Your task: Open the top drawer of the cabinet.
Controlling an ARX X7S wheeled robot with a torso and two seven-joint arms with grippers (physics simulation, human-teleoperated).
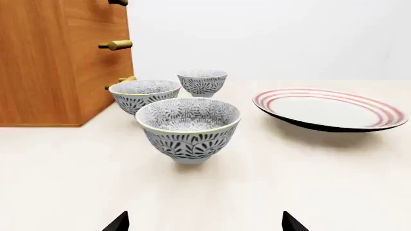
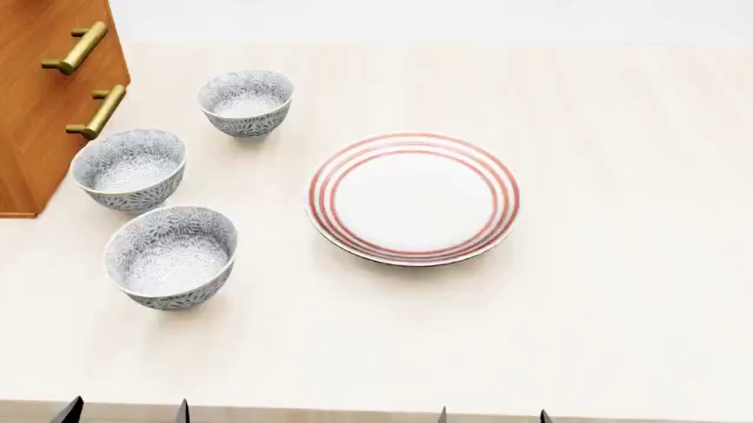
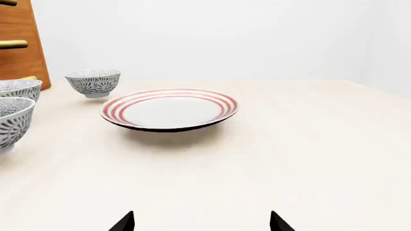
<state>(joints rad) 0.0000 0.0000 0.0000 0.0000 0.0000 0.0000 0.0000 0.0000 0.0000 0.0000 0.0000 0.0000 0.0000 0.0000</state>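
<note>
Down at the near edge of the tabletop (image 2: 612,335), just the dark tips of the left gripper (image 2: 123,411) and the right gripper (image 2: 492,415). Both spread wide apart, holding nothing, touching nothing.

Right past the left gripper, the near bowl (image 2: 172,256). Behind it a middle bowl (image 2: 129,169), then a far bowl (image 2: 246,102). Off to the right of the bowls, a striped plate (image 2: 413,197).

Way over on the left, the cabinet (image 2: 41,97), big and orange-brown, standing on the tabletop. Only two brass handles showing from the head: a farther handle (image 2: 78,47) and a nearer handle (image 2: 99,110). From the left wrist, three handles stacked up the front, the highest one (image 1: 118,2) cut off by the picture edge. Probably the top drawer (image 1: 93,9) up there, mostly out of view. Still shut, as far as can be seen. Nothing started yet.

Some ways to go wrong from here:

- Bumping the bowls. Sitting right between the left gripper and the cabinet front, the middle bowl just beside the lowest handle. Safer to go up and over.
- Grabbing the wrong handle. All the same look, so easy to pull a lower drawer by mistake.
- Pulling sideways or with a loose hold, so slipping off the round bar.
</note>
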